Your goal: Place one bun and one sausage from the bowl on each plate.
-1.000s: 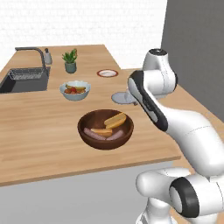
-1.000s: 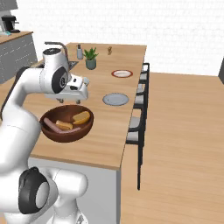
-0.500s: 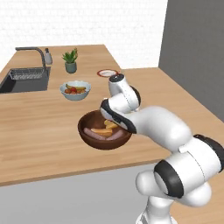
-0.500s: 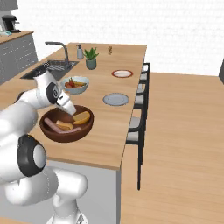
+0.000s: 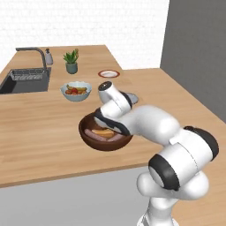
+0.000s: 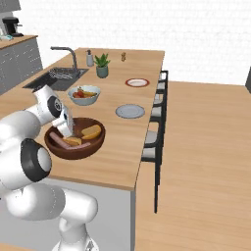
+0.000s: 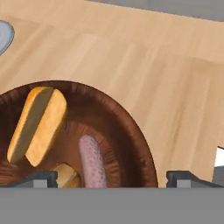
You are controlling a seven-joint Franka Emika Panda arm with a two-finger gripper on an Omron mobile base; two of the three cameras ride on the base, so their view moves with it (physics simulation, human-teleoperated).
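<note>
In the hand view, left to right: a golden split bun (image 7: 37,124) lies in the large dark brown wooden bowl (image 7: 131,135), on the wooden surface (image 7: 175,78); beside it a pink sausage (image 7: 92,162) points away from the gripper (image 7: 111,178), between its released, wide-spread fingertips. Both plates sit well beyond.

Grey plate (image 5: 131,98) half behind arm, second bun (image 7: 65,175) cut off

Dark brown bowl (image 7: 131,127) holds a golden-tan bun (image 7: 38,123) and pink sausage (image 7: 92,161); pale wood-grain desk (image 7: 175,78).
</note>
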